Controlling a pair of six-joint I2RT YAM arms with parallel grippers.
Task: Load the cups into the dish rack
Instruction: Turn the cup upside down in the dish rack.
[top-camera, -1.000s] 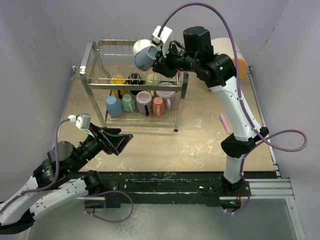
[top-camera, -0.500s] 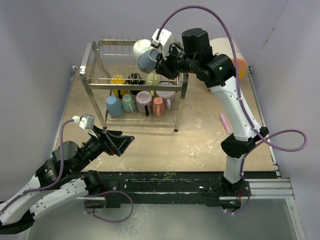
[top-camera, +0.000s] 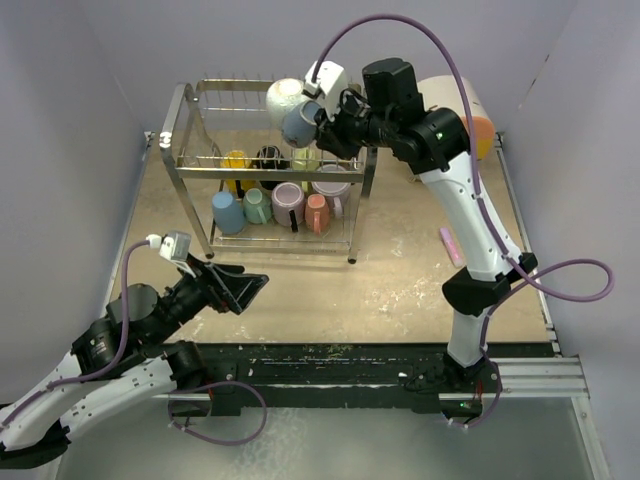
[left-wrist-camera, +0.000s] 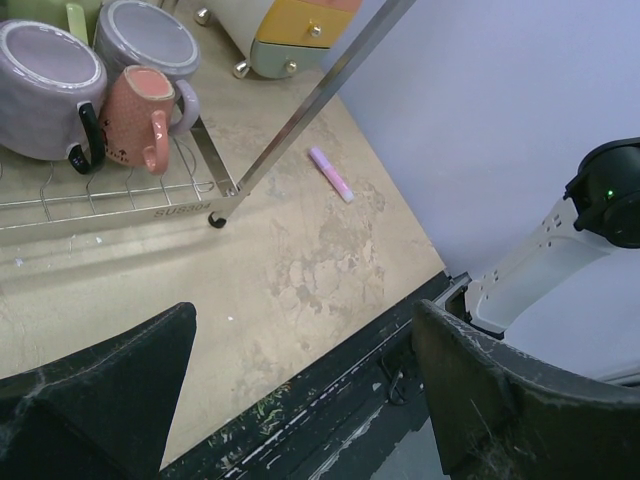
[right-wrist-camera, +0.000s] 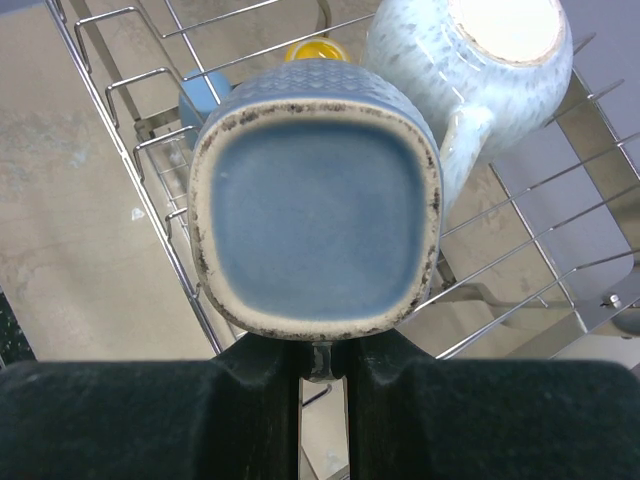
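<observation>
Tabletop (top-camera: 400, 285): beige, scuffed.
Dish rack (top-camera: 187, 198): two-tier wire frame, far side of tabletop, left of centre.
Drawer box (top-camera: 478, 118): cream and orange, far right, near rack.
Right end effector (right-wrist-camera: 322, 360): narrow, clamped on blue cup (right-wrist-camera: 315, 200). Cup held tilted over rack's top tier, just beside white speckled cup (right-wrist-camera: 490, 60); contact between the two unclear.
Left end effector (top-camera: 240, 285): wide, empty, above tabletop in front of rack.
Lower tier, front: light-blue cup (top-camera: 228, 212), teal cup (top-camera: 257, 205), purple cup (top-camera: 288, 203), salmon cup (top-camera: 317, 212). Behind them: yellow cup (top-camera: 236, 160), black cup (top-camera: 268, 155), pale green cup (top-camera: 305, 157).
Pink stick (top-camera: 451, 246): on tabletop, right of rack.
</observation>
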